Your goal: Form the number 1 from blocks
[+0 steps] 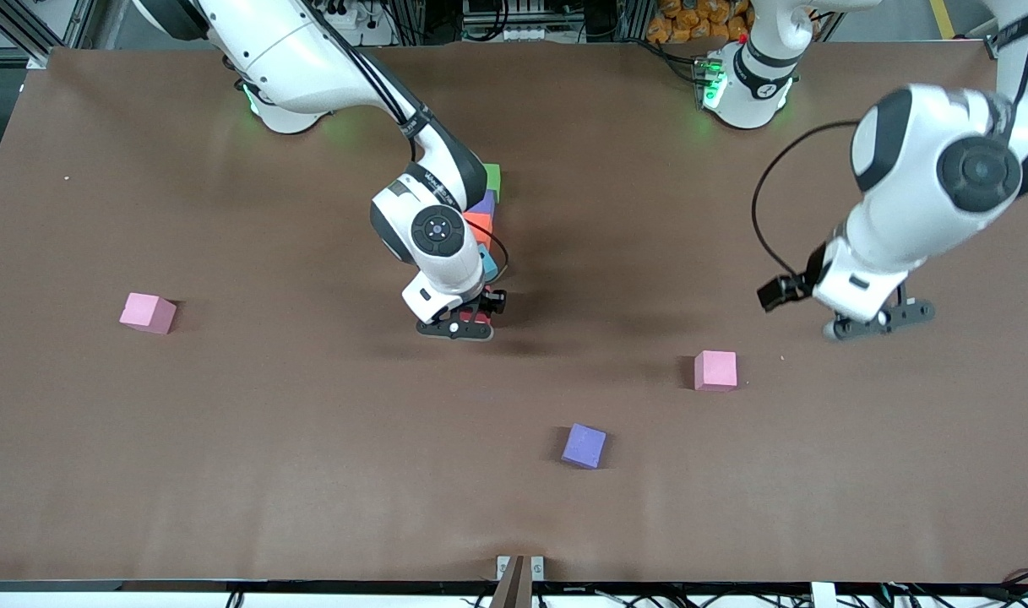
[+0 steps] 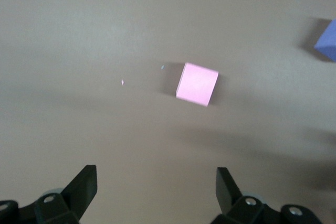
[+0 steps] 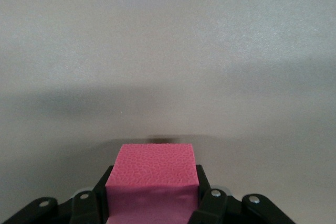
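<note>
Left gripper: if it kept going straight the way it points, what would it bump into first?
Probably just the bare table. The left gripper is open and points down at it, with nothing between its fingers. The pink cube lies a little ahead of it, likely off that line.

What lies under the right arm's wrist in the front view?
A row of blocks: green block, purple block, orange-red block and light blue block show partly. The wrist covers the rest.
</note>
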Action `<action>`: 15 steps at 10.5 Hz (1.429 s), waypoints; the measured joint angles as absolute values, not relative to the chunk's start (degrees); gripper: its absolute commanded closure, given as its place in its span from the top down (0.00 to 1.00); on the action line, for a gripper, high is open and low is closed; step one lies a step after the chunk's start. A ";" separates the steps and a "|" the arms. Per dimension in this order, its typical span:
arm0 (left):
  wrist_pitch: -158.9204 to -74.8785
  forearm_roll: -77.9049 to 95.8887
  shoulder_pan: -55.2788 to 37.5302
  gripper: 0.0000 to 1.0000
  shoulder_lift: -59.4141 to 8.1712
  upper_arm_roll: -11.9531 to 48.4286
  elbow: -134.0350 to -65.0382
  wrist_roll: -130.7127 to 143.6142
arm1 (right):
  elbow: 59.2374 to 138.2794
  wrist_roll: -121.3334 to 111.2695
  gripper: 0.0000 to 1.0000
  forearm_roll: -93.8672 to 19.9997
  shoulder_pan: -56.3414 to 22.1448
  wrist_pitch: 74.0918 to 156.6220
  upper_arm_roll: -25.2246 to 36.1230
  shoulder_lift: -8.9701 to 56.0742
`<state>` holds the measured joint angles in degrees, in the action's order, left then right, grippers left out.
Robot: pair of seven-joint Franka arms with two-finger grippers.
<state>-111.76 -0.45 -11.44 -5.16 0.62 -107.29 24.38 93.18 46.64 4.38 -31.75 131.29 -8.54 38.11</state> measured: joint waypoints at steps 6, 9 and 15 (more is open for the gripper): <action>-109.28 -0.49 -9.91 1.00 0.55 1.63 -107.90 22.75 | 93.07 46.86 0.00 4.41 -32.78 133.24 -8.61 39.56; -108.87 -0.67 -7.81 1.00 0.44 1.70 -105.35 13.96 | 93.07 46.86 0.00 4.90 -32.87 133.56 -8.61 39.94; -98.59 -0.72 -4.26 1.00 -0.19 1.76 -93.65 5.09 | 93.19 46.78 0.00 7.45 -33.14 133.34 -10.33 40.83</action>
<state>-98.59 -0.72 -4.26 -0.19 1.76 -93.65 5.09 93.19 46.78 7.45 -33.14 133.34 -10.33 40.83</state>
